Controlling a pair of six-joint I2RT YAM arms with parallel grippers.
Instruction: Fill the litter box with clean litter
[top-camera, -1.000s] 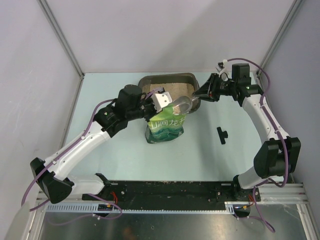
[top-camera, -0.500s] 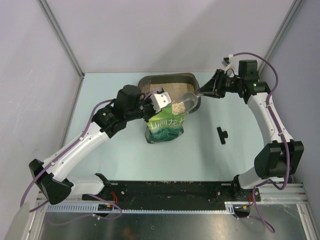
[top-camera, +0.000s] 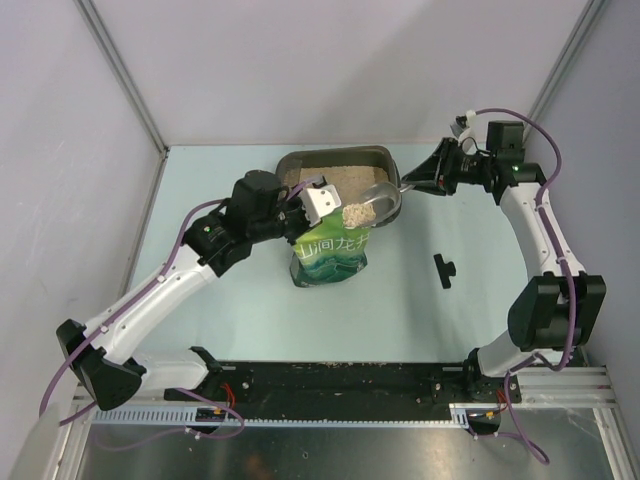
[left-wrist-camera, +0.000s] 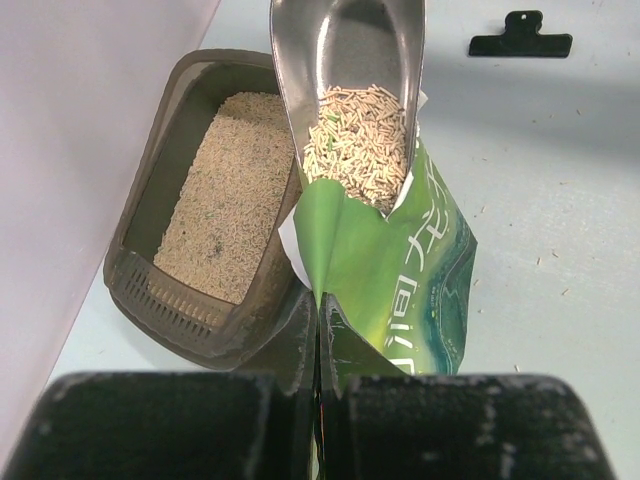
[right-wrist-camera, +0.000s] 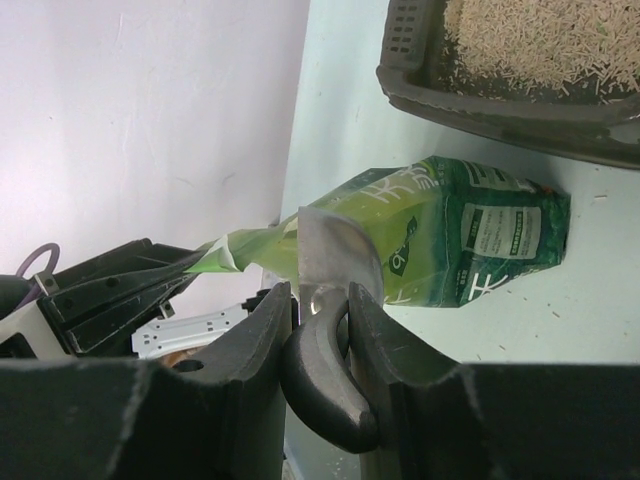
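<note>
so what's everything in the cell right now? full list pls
litter box: 1, dark brown-grey, far centre of the table, behind the green bag
clean litter: 2 lots, beige, a layer in the litter box and a heap in the scoop
scoop: 1, silver metal, tip at the green bag's open mouth, beside the litter box
green bag: 1, green with white characters, on the table in front of the litter box, mouth held up
clip: 1, black, on the table to the right of the green bag, apart from it
table: 1, pale blue-green, under everything
left gripper: 1, black, shut on the green bag's top edge
right gripper: 1, black, shut on the scoop's handle
</note>
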